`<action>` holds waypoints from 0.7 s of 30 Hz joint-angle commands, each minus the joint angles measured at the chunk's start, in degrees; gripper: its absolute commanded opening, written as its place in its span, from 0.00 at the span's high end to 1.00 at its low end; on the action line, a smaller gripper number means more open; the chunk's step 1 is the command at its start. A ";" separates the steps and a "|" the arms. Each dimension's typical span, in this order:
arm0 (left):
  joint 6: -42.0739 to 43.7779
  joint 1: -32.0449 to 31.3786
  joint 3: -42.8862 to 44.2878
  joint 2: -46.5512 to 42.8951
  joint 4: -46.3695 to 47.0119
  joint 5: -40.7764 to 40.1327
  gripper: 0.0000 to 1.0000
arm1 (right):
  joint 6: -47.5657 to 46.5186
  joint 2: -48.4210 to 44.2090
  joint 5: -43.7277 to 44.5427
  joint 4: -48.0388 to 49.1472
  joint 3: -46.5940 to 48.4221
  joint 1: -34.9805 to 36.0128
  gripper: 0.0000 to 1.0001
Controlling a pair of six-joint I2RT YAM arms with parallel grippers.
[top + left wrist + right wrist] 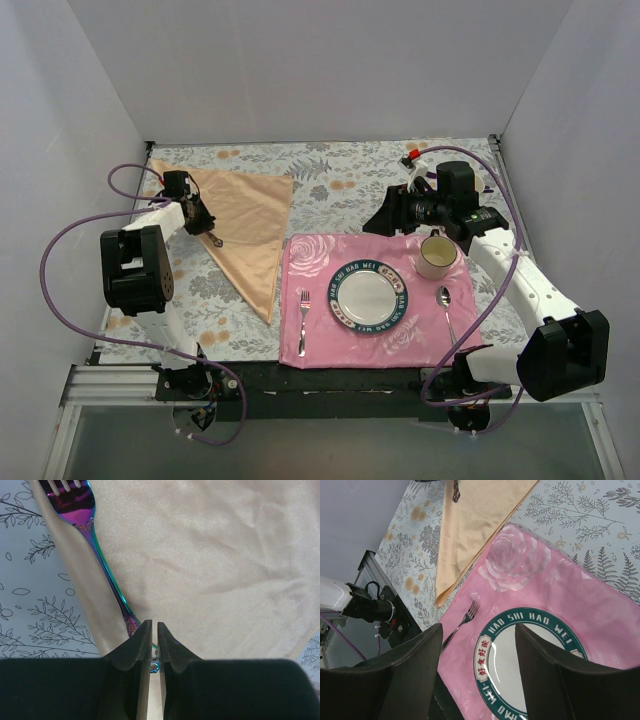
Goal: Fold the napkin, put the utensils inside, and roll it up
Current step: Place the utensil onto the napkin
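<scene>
Peach napkin (pixel 250 225) w/ fork (pixel 104 564) atop

Left claw (pixel 154 630) pinched nearly closed, pointing down; right claw (pixel 479 631) spread wide, held aloft, angled downward.

I see the napkin (pixel 225 570) as smooth satin cloth, softly shiny. The fork (pixel 77 505) is glossy iridescent metal. The left gripper (pixel 154 630) looks like matt black plastic.
</scene>
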 commanded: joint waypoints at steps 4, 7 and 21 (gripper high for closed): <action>0.10 -0.06 -1.31 -0.45 1.75 0.75 0.90 | 0.01 0.53 -1.40 2.51 0.49 -0.40 0.32; 0.28 0.02 -1.66 -0.19 1.58 0.76 0.90 | 0.10 0.70 -1.66 2.51 0.66 -0.40 0.32; 0.64 -0.06 -2.19 0.16 0.78 0.58 0.89 | 0.09 0.88 -1.84 2.77 0.49 -0.31 0.32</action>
